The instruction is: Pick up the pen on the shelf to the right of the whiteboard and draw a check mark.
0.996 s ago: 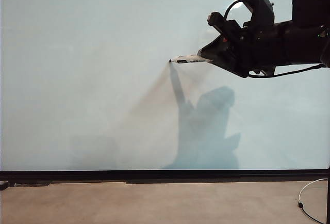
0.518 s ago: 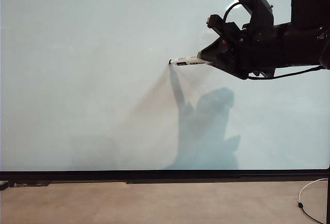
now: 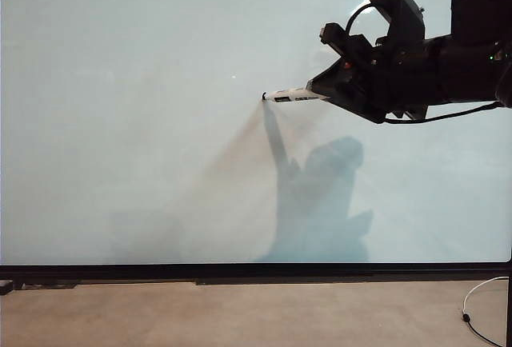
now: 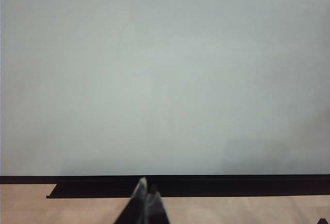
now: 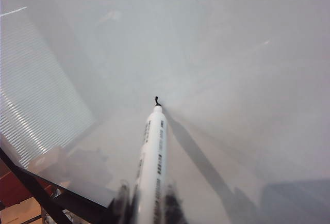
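- The drawing step is being carried out: the pen (image 3: 294, 94) is being held by the right gripper (image 3: 326, 86) in the upper right of the exterior view, its fingers closed around the barrel.
- The dark tip is being pressed to the whiteboard (image 3: 128, 123) near the upper middle of the frame, where a tiny black mark (image 5: 157, 100) — seemingly the very start of the check mark — is being shown in the right wrist view.
- The pen's long axis is being kept almost level, tip pointing toward the left of the exterior view, cap end buried in the gripper.
- Next, a short downward stroke and a longer rising one are judged to be needed, with contact kept steady.
- The left gripper (image 4: 147, 195) is being kept low at the bottom edge of its own view — fingers together, nothing held.
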